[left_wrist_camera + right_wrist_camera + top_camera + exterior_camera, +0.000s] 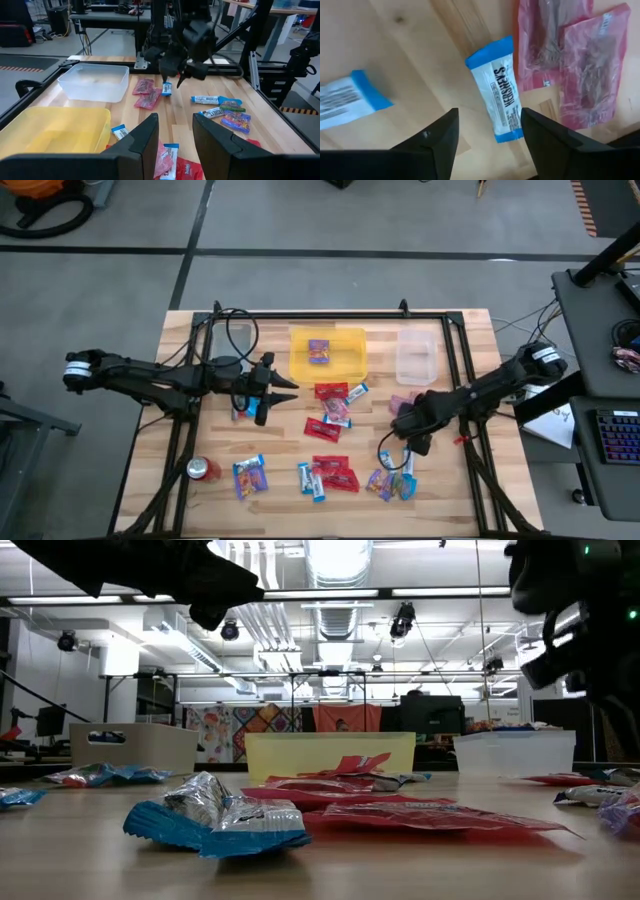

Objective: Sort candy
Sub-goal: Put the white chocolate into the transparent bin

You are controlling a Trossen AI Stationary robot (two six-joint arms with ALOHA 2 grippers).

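Candy lies scattered on the wooden table: red packets [330,392], purple packets [250,477] and blue-and-white bars [310,480]. One purple packet [318,351] lies in the yellow bin [300,360]. My right gripper [403,423] points down, open, above one blue-and-white bar [499,95]. A finger stands on either side of the bar's near end, with a gap showing only on the left. Two red packets [580,65] lie beside that bar. My left gripper [275,392] hovers open at the table's left-centre with nothing between its fingers [145,145].
A clear bin [415,360] stands right of the yellow one at the far edge. A red soda can [203,470] lies near the front left. Black frame rails [455,380] run around the table. Another blue-and-white bar [345,102] lies near my right gripper.
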